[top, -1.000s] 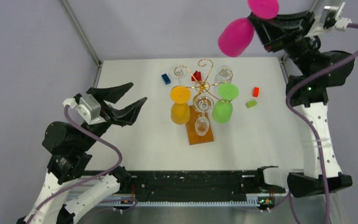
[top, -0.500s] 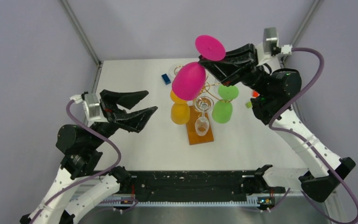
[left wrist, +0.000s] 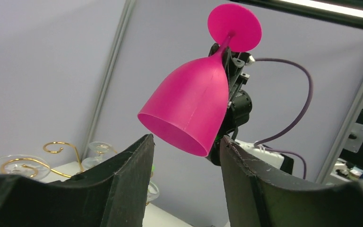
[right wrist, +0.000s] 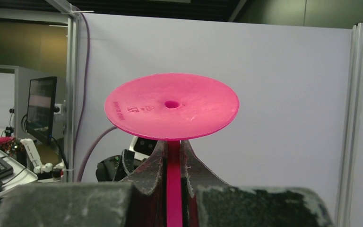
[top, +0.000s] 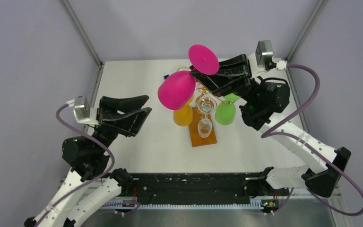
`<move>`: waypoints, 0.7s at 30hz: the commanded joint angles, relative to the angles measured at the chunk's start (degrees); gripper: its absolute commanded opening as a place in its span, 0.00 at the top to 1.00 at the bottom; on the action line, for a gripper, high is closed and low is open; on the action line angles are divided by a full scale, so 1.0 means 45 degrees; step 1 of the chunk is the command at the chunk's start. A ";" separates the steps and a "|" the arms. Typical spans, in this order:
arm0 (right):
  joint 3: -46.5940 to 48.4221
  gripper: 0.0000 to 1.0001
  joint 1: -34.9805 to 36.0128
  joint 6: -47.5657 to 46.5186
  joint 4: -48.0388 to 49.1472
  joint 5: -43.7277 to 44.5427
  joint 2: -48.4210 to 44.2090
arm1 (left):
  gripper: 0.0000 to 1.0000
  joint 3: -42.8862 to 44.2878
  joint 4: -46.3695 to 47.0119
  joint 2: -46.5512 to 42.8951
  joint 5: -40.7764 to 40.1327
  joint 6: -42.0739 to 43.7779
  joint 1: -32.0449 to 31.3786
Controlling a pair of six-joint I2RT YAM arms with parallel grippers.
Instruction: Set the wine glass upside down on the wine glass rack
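A pink wine glass (top: 176,90) hangs upside down and tilted in the air, above the left side of the wine glass rack (top: 203,137). My right gripper (top: 194,74) is shut on its stem just under the round foot (top: 203,59). In the right wrist view the stem (right wrist: 173,179) sits pinched between the fingers of the gripper (right wrist: 172,147), with the foot (right wrist: 171,106) above them. My left gripper (top: 148,104) stands open, left of the pink bowl and apart from it. In the left wrist view the bowl (left wrist: 194,104) hovers above that open gripper (left wrist: 185,144).
On the gold wire rack (left wrist: 61,146) an orange glass (top: 183,115), a green glass (top: 225,113) and a clear glass (top: 204,125) hang upside down. More clear glasses hang at the back. A small blue block (top: 168,80) lies on the table behind the rack.
My right arm has swung the pink glass from the far right corner down and left to above the rack. My left gripper has shifted a little and its jaws have narrowed slightly.
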 commanded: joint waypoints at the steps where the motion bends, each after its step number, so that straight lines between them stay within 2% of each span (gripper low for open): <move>1: -0.0011 1.00 0.0434 -0.0269 0.1095 0.0347 0.0275 | 0.42 -0.0418 0.2131 0.0101 -0.0183 -0.1765 0.0047; 11: 0.0153 1.00 0.0866 -0.0243 0.1655 0.0292 0.0896 | 0.43 -0.1033 0.4553 0.0849 0.0802 -0.4138 0.0051; 17: -0.0106 1.00 0.1024 -0.0279 0.2160 0.0248 0.0862 | 0.45 -0.1077 0.4344 0.0863 0.0870 -0.4126 0.0056; 21: -0.0475 1.00 0.1021 -0.1080 0.2200 0.0691 0.0382 | 0.45 -0.1035 0.3977 0.0746 0.0831 -0.3919 0.0042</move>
